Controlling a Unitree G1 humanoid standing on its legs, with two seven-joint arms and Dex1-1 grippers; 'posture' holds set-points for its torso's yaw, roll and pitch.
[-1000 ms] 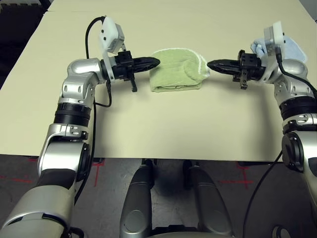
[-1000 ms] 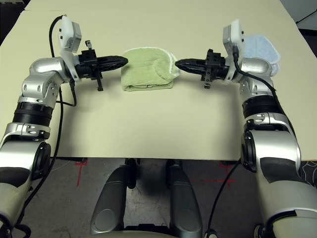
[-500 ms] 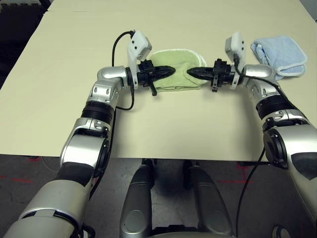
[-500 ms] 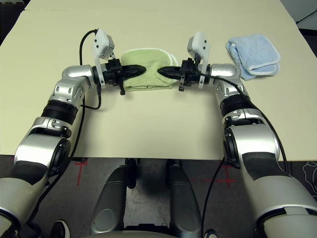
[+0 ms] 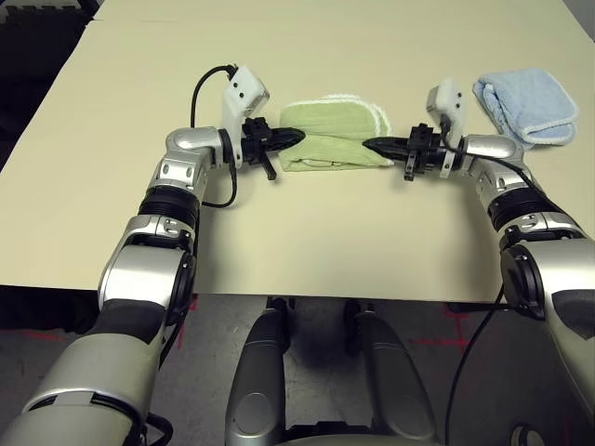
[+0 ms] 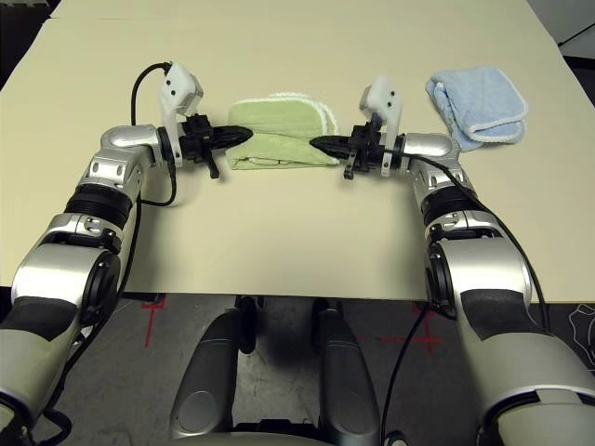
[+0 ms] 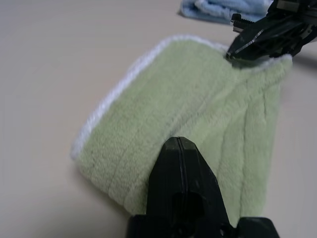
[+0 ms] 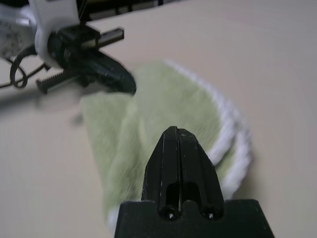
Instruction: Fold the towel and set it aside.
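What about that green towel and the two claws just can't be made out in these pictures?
- Whether the shut left gripper and right gripper press the towel or merely rest beside it: head views too small.
- Towel's underside and inner folds: hidden by its top layer.
- Blue towel in the left wrist view: cut by the edge.

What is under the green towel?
The folded light green terry-cloth towel lies flat on the beige table. Only tabletop shows around it; whatever might sit beneath is covered by the cloth.
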